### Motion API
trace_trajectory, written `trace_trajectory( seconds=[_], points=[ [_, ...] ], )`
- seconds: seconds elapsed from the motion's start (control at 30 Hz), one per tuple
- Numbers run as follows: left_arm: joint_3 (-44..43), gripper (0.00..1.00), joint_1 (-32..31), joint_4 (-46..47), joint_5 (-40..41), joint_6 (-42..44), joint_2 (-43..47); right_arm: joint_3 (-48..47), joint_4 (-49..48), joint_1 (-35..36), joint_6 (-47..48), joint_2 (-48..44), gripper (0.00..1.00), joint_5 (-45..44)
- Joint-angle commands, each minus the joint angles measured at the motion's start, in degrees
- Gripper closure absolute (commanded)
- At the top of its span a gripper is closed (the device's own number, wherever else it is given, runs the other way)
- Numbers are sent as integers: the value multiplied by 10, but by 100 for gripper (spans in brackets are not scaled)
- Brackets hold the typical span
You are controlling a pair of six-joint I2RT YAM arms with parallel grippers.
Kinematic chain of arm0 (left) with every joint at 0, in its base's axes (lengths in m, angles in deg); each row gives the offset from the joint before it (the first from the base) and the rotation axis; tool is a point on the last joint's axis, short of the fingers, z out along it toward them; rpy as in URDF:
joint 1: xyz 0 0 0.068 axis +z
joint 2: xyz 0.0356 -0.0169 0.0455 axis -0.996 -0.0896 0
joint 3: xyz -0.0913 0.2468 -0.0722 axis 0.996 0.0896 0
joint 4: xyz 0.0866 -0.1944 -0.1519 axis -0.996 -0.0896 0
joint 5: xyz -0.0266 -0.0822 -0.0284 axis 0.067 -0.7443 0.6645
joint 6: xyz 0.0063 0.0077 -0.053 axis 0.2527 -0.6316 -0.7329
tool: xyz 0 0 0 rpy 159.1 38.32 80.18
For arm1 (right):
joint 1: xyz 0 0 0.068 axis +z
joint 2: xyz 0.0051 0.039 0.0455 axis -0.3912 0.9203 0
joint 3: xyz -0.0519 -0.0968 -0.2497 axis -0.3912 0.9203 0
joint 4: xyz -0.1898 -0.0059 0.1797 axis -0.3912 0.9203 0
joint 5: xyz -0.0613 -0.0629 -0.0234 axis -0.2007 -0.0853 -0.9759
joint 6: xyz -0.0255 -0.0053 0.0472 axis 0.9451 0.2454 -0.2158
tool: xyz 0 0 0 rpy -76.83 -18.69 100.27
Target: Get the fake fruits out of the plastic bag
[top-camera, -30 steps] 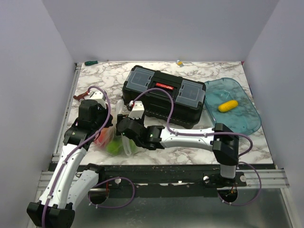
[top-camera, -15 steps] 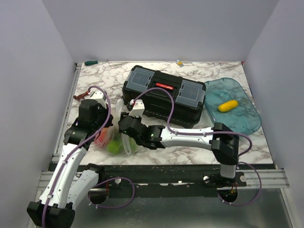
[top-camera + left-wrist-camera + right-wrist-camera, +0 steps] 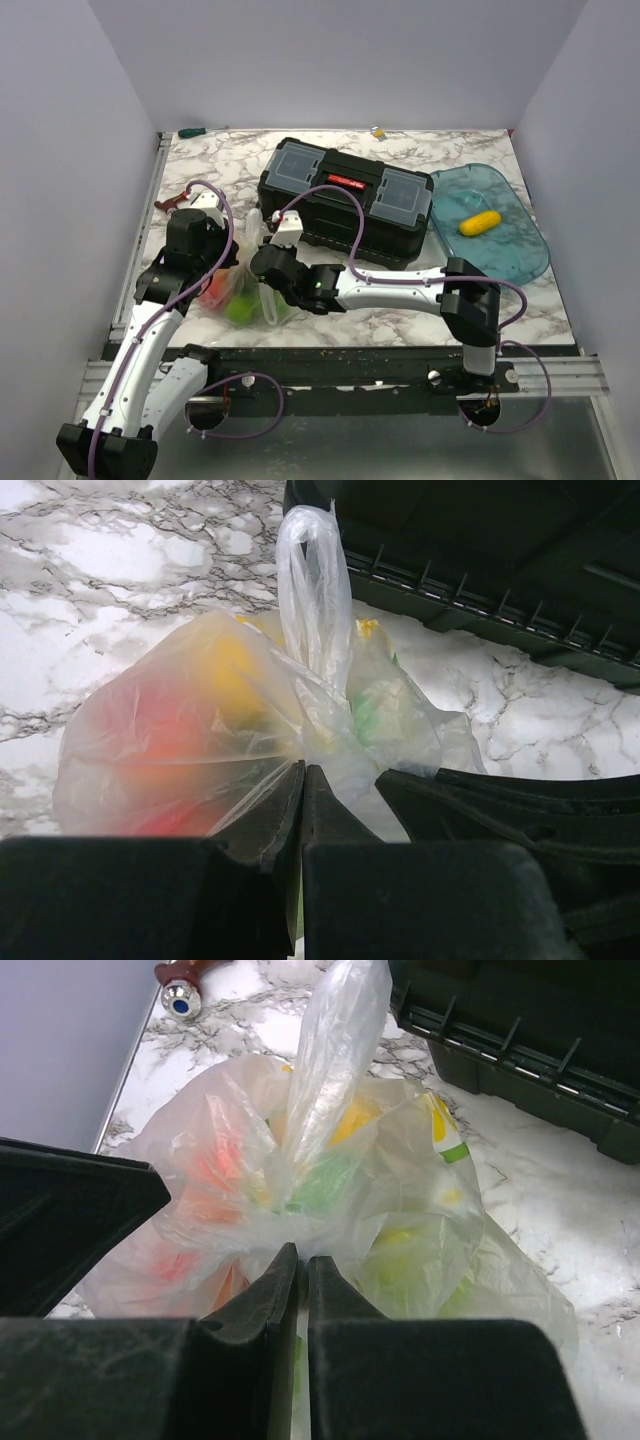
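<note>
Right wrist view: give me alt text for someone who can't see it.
The right gripper is pinched shut on the film of a clear bag, at the base of its twisted neck, with red, green and yellow fruits blurred inside. The bag sits on a marble table beside a black toolbox.

Fake fruits [image 3: 322, 1184] inside plastic bag [image 3: 405, 730] before toolbox [image 3: 345, 205], tray [image 3: 502, 258] at right.

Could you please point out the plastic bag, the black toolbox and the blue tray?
plastic bag [image 3: 335, 1040]: right wrist view, twisted neck.
black toolbox [image 3: 350, 180]: top view, red label.
blue tray [image 3: 510, 247]: top view, floor.
</note>
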Motion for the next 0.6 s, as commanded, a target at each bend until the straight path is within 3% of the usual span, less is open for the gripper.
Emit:
trace_trajectory(
  seconds=[0.0, 0.33, 0.43, 0.57],
  points=[
    [-7, 100, 1, 10, 7, -6, -2, 14, -4, -3, -1, -5, 94, -14],
    [-7, 100, 6, -1, 62, -17, 11, 69, 4, -3, -7, -50, 96, -33],
    [3, 100, 6, 24, -45, 4, 14, 80, -6, -3, 1, -61, 96, -22],
    [14, 59, 5, 51, -137, 12, 4, 82, -18, -3, 16, -68, 96, -1]
  ],
)
